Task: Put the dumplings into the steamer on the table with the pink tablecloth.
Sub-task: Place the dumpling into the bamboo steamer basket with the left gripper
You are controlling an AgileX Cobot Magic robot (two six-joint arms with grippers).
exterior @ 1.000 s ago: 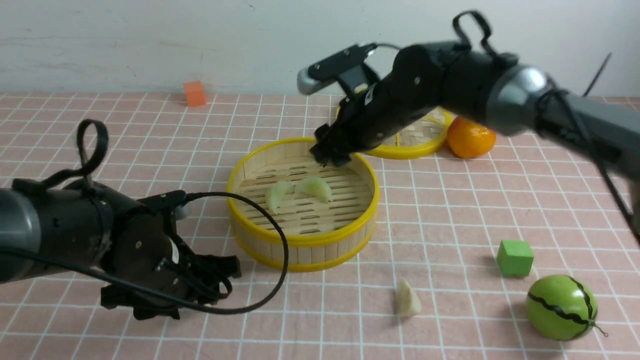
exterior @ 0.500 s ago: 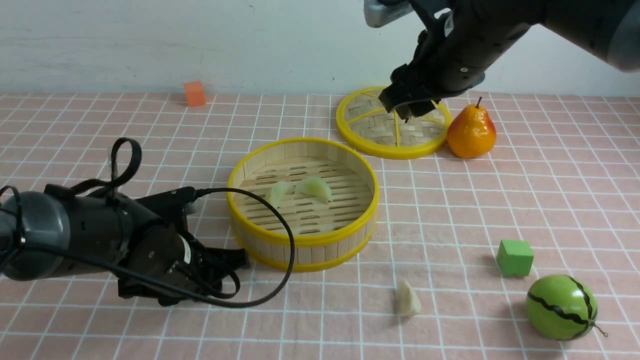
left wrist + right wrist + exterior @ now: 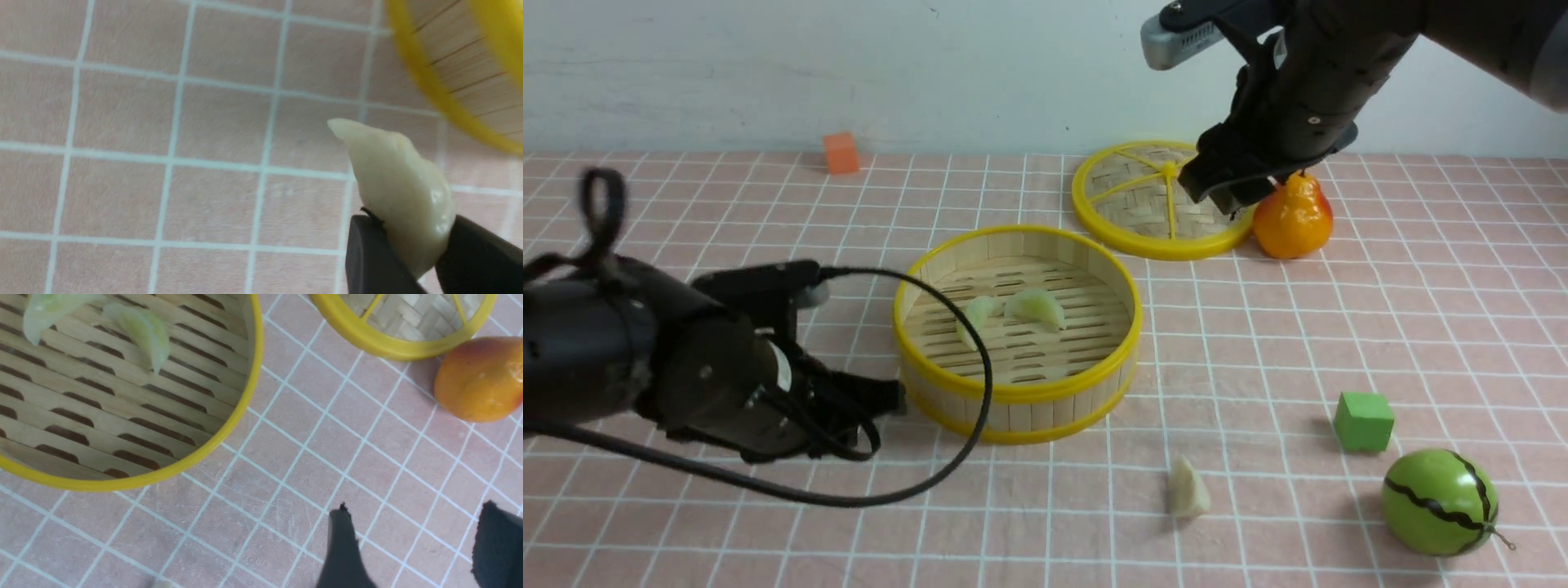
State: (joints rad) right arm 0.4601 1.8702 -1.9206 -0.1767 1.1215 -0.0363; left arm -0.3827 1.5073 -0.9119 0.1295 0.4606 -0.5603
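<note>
The steamer (image 3: 1017,327) stands mid-table on the pink tablecloth (image 3: 1258,327). Two dumplings (image 3: 978,314) (image 3: 1036,306) lie on its slatted floor; they also show in the right wrist view (image 3: 143,330) (image 3: 49,308). A third dumpling (image 3: 1188,488) lies on the cloth in front of the steamer. My left gripper (image 3: 886,400) is low beside the steamer's left wall (image 3: 449,61), shut on a cream dumpling (image 3: 402,192). My right gripper (image 3: 1225,192) hangs open and empty, raised over the cloth by the pear; its jaws (image 3: 414,510) stand wide apart.
A flat woven yellow-rimmed lid (image 3: 1143,196) lies behind the steamer, with an orange pear (image 3: 1292,216) beside it. A green cube (image 3: 1364,420) and a toy watermelon (image 3: 1439,502) sit at the front right. An orange cube (image 3: 840,153) is at the far back. The left arm's cable (image 3: 980,425) loops over the steamer's front.
My right arm has lifted off the steamer's far rim and swung right to above the lid and pear. My left gripper has risen a little with its dumpling, staying by the steamer's left side.
</note>
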